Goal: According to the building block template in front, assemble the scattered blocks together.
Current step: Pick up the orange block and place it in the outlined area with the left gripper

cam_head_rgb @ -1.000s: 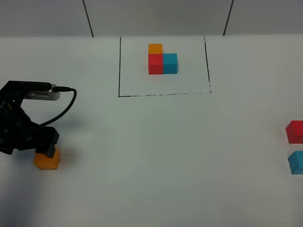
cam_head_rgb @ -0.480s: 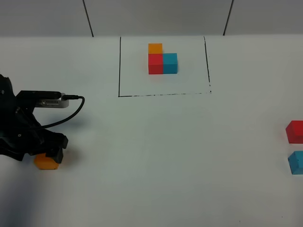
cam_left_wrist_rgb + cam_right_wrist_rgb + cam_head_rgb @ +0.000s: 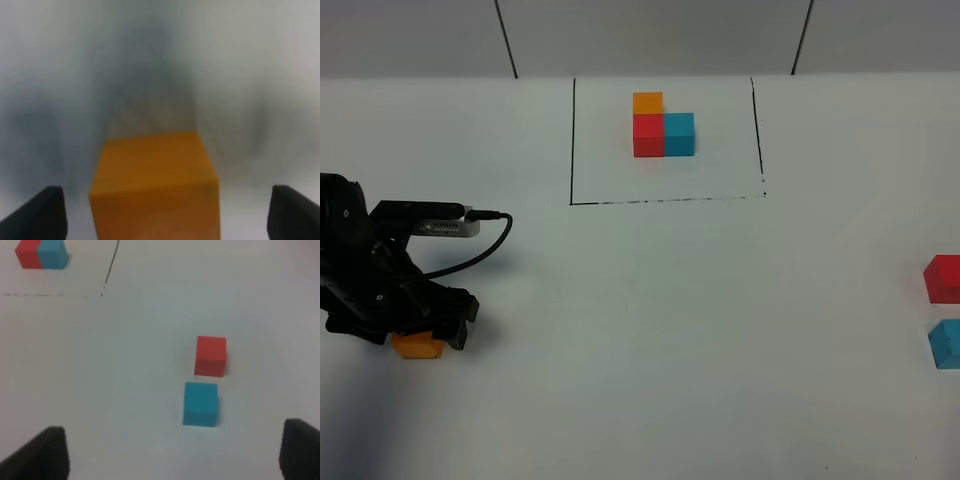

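The template (image 3: 663, 125), an L of orange, red and blue cubes, sits inside a black drawn outline at the far middle of the table; its red and blue cubes also show in the right wrist view (image 3: 41, 252). The loose orange cube (image 3: 418, 347) lies at the near left, mostly hidden under my left gripper (image 3: 425, 335). In the left wrist view the orange cube (image 3: 155, 175) sits between the wide-open fingers of the left gripper (image 3: 160, 215), not touched. The loose red cube (image 3: 943, 278) and blue cube (image 3: 946, 343) lie at the right edge. My right gripper (image 3: 172, 455) is open above the red cube (image 3: 210, 355) and blue cube (image 3: 200, 403).
The black outline (image 3: 573, 140) frames three sides of the template area. The left arm's cable (image 3: 485, 240) loops toward the table's middle. A grey panelled wall (image 3: 650, 35) backs the white table.
My left arm has shifted right and come down over the orange cube, covering more of it. The cubes have not moved.
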You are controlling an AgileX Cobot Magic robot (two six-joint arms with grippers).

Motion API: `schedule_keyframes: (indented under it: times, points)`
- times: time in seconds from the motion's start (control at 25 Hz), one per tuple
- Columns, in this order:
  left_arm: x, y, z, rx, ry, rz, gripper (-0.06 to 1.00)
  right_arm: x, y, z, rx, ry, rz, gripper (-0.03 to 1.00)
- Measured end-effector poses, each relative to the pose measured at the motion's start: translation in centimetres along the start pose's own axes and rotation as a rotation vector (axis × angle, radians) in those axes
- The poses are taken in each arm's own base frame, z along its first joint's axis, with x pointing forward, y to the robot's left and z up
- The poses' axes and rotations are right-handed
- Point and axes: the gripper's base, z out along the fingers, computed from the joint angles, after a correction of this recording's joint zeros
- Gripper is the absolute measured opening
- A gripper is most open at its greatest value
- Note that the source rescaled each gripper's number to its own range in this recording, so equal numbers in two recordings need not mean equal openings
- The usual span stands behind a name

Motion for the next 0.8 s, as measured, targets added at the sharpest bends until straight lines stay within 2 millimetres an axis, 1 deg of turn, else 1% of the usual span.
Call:
schedule_keyframes:
  times: [0.12,0.28,0.4,0.56,0.6,0.68,0.72,0.8]
  points:
    - [0.03,0.0,0.0,0.0,0.003,-0.001,0.82,0.0,0.0,0.0,0.0,0.0,0.0,0.9]
    - [0.13,0.07,0.0,-0.007,0.014,0.004,0.68,0.0,0.0,0.0,0.0,0.0,0.0,0.9]
    - [0.15,0.28,-0.01,-0.03,0.017,0.007,0.54,0.0,0.0,0.0,0.0,0.0,0.0,0.9]
    - [0.26,0.66,-0.03,-0.073,0.028,-0.01,0.32,0.0,0.0,0.0,0.0,0.0,0.0,0.9]
    - [0.27,0.71,-0.03,-0.078,0.029,-0.016,0.24,0.0,0.0,0.0,0.0,0.0,0.0,0.9]
    - [0.26,0.76,-0.04,-0.084,0.028,-0.027,0.04,0.0,0.0,0.0,0.0,0.0,0.0,0.9]
    - [0.25,0.76,-0.04,-0.084,0.027,-0.03,0.0,0.0,0.0,0.0,0.0,0.0,0.0,0.9]
    - [0.23,0.75,-0.03,-0.083,0.024,-0.036,0.0,0.0,0.0,0.0,0.0,0.0,0.0,0.9]
